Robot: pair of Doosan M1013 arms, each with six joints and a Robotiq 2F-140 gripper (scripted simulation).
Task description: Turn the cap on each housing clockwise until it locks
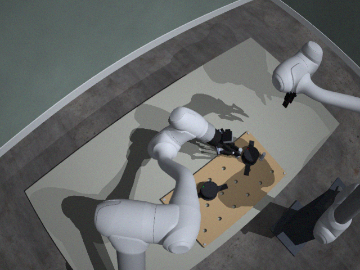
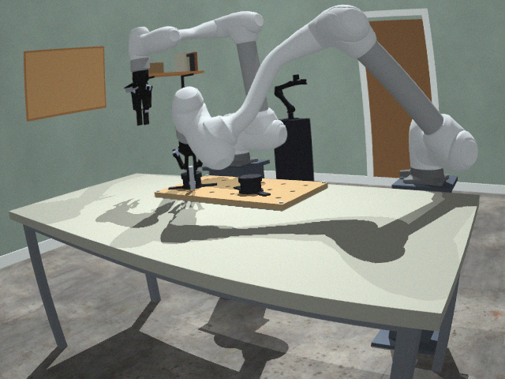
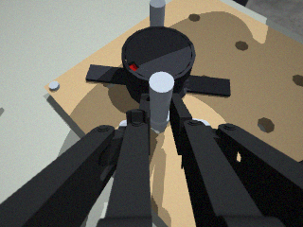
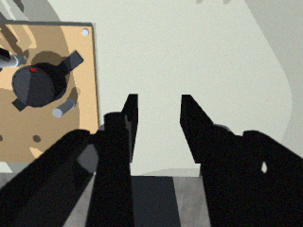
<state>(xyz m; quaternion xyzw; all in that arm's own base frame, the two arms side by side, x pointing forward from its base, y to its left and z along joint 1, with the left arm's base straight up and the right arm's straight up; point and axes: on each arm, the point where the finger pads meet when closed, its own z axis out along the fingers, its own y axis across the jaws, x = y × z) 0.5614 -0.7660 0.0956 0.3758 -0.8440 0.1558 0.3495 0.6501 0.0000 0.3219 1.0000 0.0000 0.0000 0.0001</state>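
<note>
The red-marked black housing and cap point(image 1: 250, 157) point(image 2: 198, 180) point(image 3: 158, 49) point(image 4: 33, 87) stand upright on the pegboard point(image 1: 213, 226) point(image 2: 228, 197) point(image 4: 44, 148), with two flat arms at the base. The green-marked housing and cap point(image 1: 208, 190) point(image 2: 249, 185) also stand upright. My left gripper point(image 1: 237, 153) point(image 3: 159, 106) is shut on a grey peg point(image 2: 191, 176) point(image 3: 161, 83) and holds it upright close beside the red-marked housing. Whether the peg's lower end is in a hole is hidden. My right gripper point(image 1: 286, 105) point(image 2: 142, 123) point(image 4: 159, 109) is partly open and empty, high above the table.
A second grey peg point(image 1: 262, 156) point(image 3: 157, 14) point(image 4: 63, 109) stands in the board across the red-marked housing from the held peg. Bare holes dot the board. My left arm point(image 1: 185, 185) passes over the board's near end. My right arm point(image 1: 331, 95) is off to one side.
</note>
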